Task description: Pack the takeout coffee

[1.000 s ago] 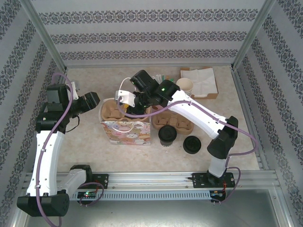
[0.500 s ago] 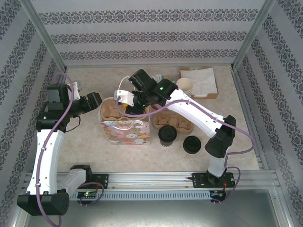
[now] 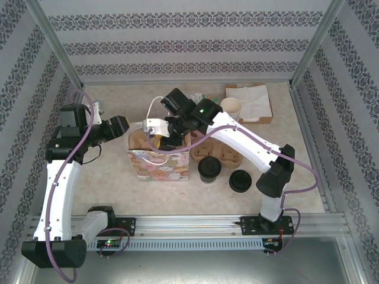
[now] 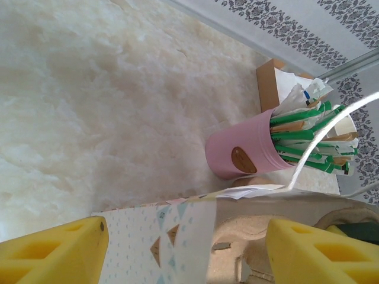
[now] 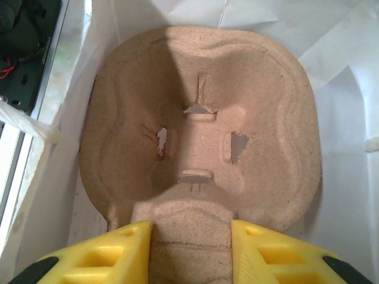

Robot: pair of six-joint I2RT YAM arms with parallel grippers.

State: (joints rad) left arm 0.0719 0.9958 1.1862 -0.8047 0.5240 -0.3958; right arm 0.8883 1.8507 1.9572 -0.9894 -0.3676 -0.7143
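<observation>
- The right gripper (image 5: 189,248) reaches down into the patterned paper bag (image 3: 159,167). Its yellow fingers (image 5: 103,254) pinch the middle bridge of a pulp cup carrier (image 5: 201,118), which lies inside the bag.
- The left gripper (image 4: 186,236) is at the bag's left rim with its jaws spread and the bag's wall between them. Whether they touch the wall cannot be told.
- The takeout coffee (image 3: 209,168), with its black lid on, stands on the worktop (image 3: 106,177) just right of the bag, outside it.
- A second pulp carrier (image 3: 220,155) sits right of the bag, behind the coffee.
- A loose black lid (image 3: 241,180) lies farther right.
- A pink cup of green sachets (image 4: 240,157) stands behind the bag.
</observation>
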